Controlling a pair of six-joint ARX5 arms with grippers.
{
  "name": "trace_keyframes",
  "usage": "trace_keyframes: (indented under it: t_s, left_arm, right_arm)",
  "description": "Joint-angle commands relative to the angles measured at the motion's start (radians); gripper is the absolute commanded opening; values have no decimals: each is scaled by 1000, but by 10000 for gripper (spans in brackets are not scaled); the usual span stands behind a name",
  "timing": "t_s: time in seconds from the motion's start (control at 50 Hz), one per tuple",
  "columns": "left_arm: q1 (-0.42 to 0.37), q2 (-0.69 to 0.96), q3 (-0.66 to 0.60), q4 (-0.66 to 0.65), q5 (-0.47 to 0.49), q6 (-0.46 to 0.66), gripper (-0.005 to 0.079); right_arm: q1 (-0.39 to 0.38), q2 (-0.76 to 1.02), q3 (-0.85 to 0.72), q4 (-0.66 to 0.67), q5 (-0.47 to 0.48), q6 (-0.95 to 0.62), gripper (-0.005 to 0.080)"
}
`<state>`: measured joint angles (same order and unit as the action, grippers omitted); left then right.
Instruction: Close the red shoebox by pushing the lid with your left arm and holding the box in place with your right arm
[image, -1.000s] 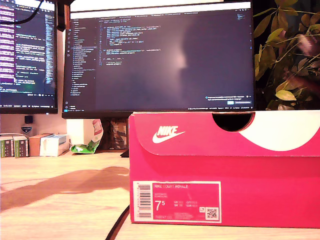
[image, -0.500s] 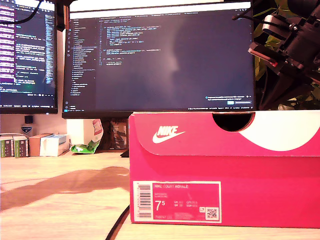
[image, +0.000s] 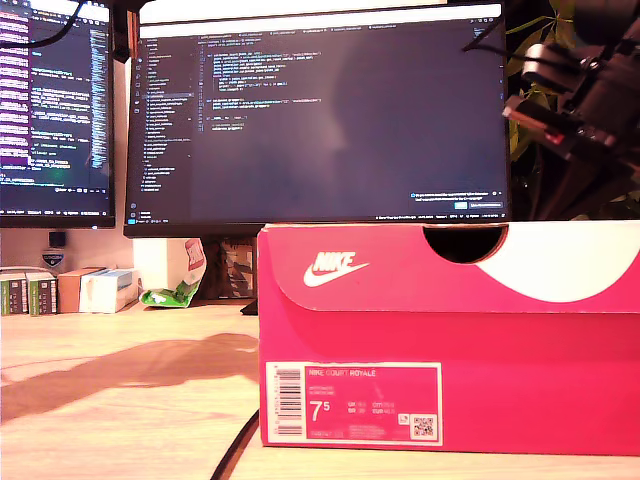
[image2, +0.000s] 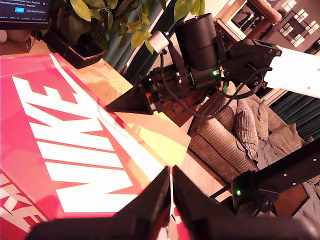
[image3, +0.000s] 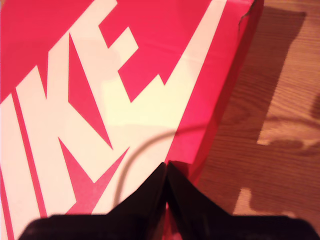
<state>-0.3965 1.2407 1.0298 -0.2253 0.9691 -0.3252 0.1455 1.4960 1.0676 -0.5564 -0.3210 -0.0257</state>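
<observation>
Shoebox closed on the desk, both grippers above its lid

We see the red shoebox (image: 450, 340) standing on the wooden desk (image: 120, 400) near its front edge, at the exterior view's right, its lid (image: 400, 268) down flat over the box and the size label (image: 352, 402) facing the camera. Behind it stand two monitors (image: 320, 110) and a plant (image2: 100, 20). Our first gripper (image2: 170, 187) hovers over the white lettering on the lid, its fingers pressed together with nothing between them. Our second gripper (image3: 166, 172) hangs over the lid close to one long edge, with bare desk beside it; its fingers also meet at the tips and hold nothing. An arm (image: 575, 95) shows at the exterior view's upper right, above the box and apart from it. A dark cable (image: 235, 450) runs along the desk by the box's front corner.
</observation>
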Motion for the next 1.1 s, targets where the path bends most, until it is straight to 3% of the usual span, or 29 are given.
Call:
trace_keyframes:
  t_s: [0.0,0.3,0.44,0.58,0.78,1.08]
  left_arm:
    - [4,8,-9,5,-11,19,-19]
    - [4,-5,-9,8,-106,66,-19]
    - [4,-29,-8,2,-178,103,-19]
    - [4,-72,-8,-39,-317,173,-19]
    - [4,-147,-8,-111,-609,369,-19]
    - [21,-216,-10,-154,-691,442,-19]
  right_arm:
    - [24,64,-32,10,21,-9,-13]
    - [31,-6,-31,103,51,-8,-13]
    - [31,-110,-31,164,110,-8,-13]
    - [31,-205,-31,200,154,-9,-13]
    - [31,-328,-31,232,222,-31,-13]
    - [31,-475,-34,216,289,-61,-13]
